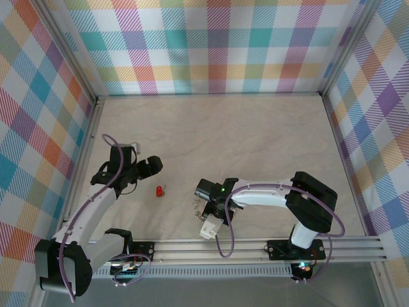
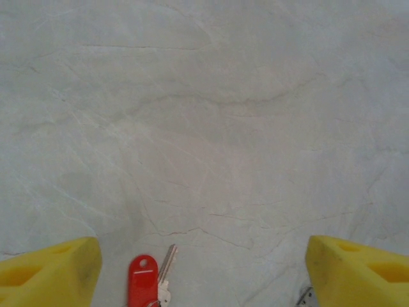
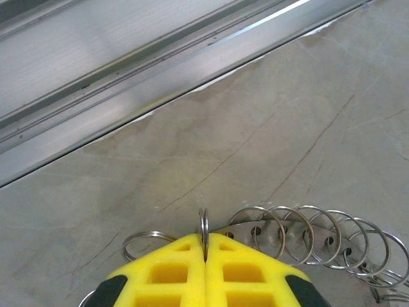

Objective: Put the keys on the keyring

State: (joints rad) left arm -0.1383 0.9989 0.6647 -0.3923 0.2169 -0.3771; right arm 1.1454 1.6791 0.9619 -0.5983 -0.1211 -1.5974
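Observation:
The key has a red plastic tag and a short silvery blade. It lies flat on the pale table between my left gripper's wide-open yellow fingertips, close to the left one. From above, the key sits just in front of the left gripper. The keyring is a metal plate fringed with several small split rings, and it rests on the table. My right gripper is shut on one upright split ring of it. From above, the keyring lies beside the right gripper.
An aluminium rail runs along the near table edge, close ahead of the right gripper, and also shows from above as the rail. Plaid walls close in the back and both sides. Open tabletop stretches behind both grippers.

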